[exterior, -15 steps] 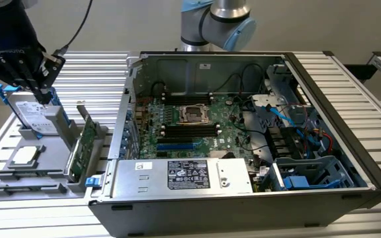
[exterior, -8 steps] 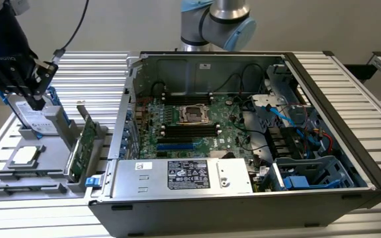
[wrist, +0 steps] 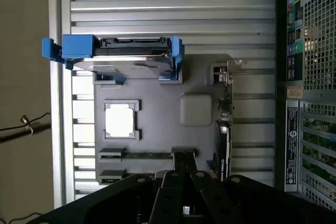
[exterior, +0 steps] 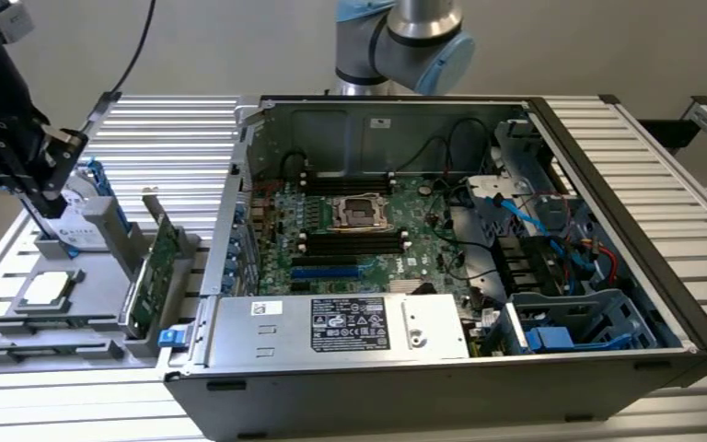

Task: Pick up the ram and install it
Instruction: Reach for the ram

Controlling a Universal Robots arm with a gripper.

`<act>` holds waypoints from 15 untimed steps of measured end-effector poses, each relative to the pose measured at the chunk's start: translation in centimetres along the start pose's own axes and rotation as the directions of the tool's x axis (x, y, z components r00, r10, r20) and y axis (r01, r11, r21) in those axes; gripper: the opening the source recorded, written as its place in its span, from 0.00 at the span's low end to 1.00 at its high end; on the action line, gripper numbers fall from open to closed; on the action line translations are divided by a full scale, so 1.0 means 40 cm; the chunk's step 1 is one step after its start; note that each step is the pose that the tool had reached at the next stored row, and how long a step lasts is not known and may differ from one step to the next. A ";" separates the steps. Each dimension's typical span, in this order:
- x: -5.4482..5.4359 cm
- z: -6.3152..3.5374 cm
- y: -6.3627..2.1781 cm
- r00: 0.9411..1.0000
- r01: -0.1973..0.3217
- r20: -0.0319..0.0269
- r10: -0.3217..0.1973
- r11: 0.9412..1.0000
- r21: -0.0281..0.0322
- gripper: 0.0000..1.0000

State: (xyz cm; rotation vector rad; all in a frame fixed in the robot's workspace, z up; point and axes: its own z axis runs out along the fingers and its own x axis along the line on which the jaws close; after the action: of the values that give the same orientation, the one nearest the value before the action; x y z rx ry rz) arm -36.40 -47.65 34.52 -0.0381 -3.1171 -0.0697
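The ram [wrist: 144,156] is a thin dark green stick lying in a slot of the grey fixture [wrist: 157,129]. My gripper [wrist: 184,162] is shut with nothing between its fingers, and its tips appear beside one end of the stick. In the exterior view the gripper [exterior: 51,210] hangs above the fixture [exterior: 84,318] at the exterior view's left, close to the blue-framed drive [exterior: 87,204]. The tips do not touch the ram.
The fixture also carries a silver processor chip [exterior: 47,289], the tall green expansion card [exterior: 157,267] and the drive [wrist: 121,59]. The open computer case [exterior: 624,239] stands to the exterior view's right, with the motherboard's dark memory slots [exterior: 353,245] beside the processor socket [exterior: 360,214].
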 end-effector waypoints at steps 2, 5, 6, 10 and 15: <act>0.010 0.005 -0.007 1.000 0.001 0.000 -0.001 1.000 0.000 0.11; 0.020 0.012 -0.020 1.000 0.003 0.000 -0.003 1.000 0.000 0.11; 0.024 0.014 -0.025 1.000 0.004 -0.001 -0.004 1.000 0.000 0.11; 0.037 0.023 -0.044 1.000 0.006 -0.002 -0.006 1.000 0.000 0.11; 0.048 0.036 -0.071 1.000 0.007 -0.009 -0.007 1.000 0.000 0.11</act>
State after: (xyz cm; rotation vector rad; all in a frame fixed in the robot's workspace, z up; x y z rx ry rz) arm -38.42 -50.37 33.02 -0.0265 -3.1087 -0.0701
